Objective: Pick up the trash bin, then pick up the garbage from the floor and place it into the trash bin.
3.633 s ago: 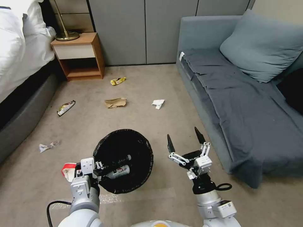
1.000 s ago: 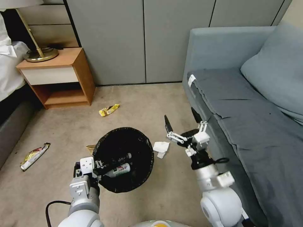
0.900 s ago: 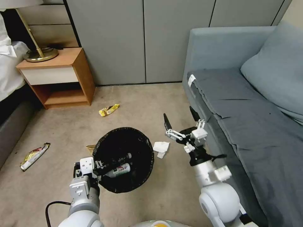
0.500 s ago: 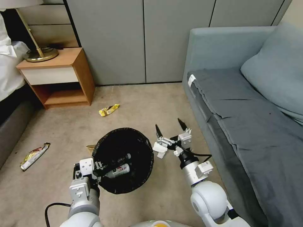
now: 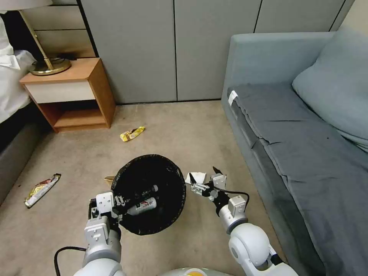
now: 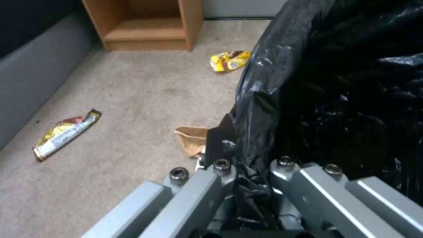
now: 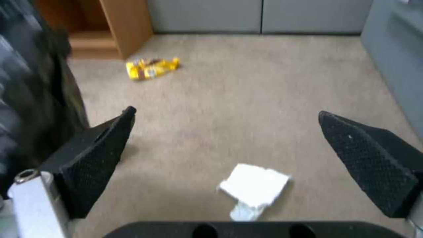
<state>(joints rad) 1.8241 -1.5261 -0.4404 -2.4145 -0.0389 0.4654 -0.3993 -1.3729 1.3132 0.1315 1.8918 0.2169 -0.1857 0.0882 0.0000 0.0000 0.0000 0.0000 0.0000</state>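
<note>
**Right claw lowered over the paper**

Lowered since half a second ago, right gripper (image 5: pixel 204 177) hangs wide open and empty; crumpled white paper (image 7: pixel 254 189) lies between its fingers. Trash bin (image 5: pixel 148 193) stands just beside, its rim clamped by left gripper (image 6: pixel 247 172).

Both arms have smooth rounded silver-white shells with white block-shaped wrist housings. The left claw (image 5: pixel 117 202), at the lower left of the head view, has pale grey metal finger links; in the left wrist view these links carry dark socket-head screws. A black cable loops below its wrist. The right claw (image 5: pixel 203 177), at lower centre, has black pointed fingertips (image 7: pixel 95 155) with a fine dotted texture, white linkage bars and a thin black cable.
</note>
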